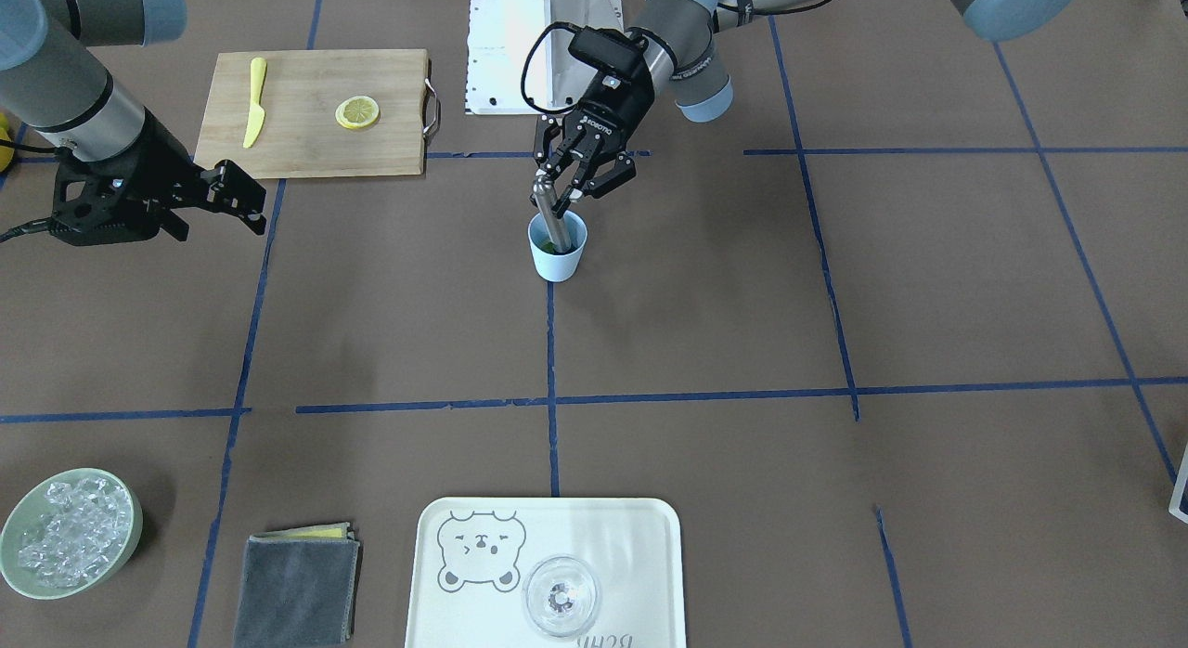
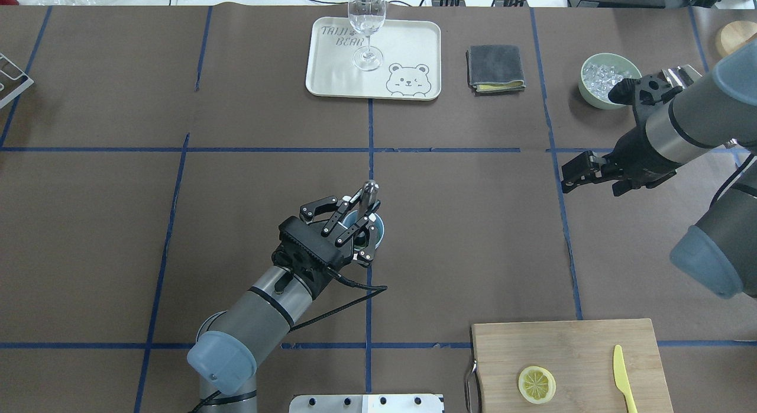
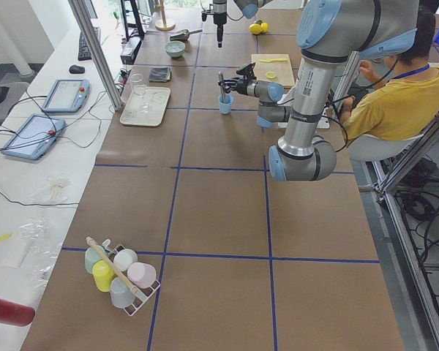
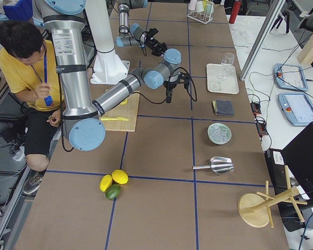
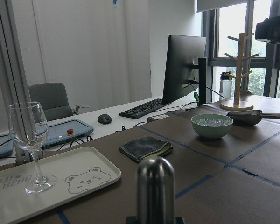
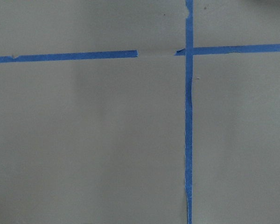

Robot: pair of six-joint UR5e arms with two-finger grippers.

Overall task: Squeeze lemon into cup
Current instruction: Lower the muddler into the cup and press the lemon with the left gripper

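One rod, clamped by the left gripper, is stood leaning in the upright cup, filling only part of its mouth; the right gripper width cannot be told.

Table count.

- **Cups:** one light-blue cup is noted, with one metal muddler stood in it.
- **Grippers:** two are counted, the left gripper and the right gripper.
- **Cutting board**: one, on which one lemon slice and one yellow knife are recorded.
- **Tray**: one, bearing one wine glass.
- **Also logged:** one green bowl of ice and one folded grey cloth.
- **Right end:** two whole yellow lemons, one green lime, one metal scoop and one wooden mug tree are counted.
- **Left end:** one rack of pastel cups is seen; the number of cups cannot be fixed.
- **People:** one person in yellow is observed.
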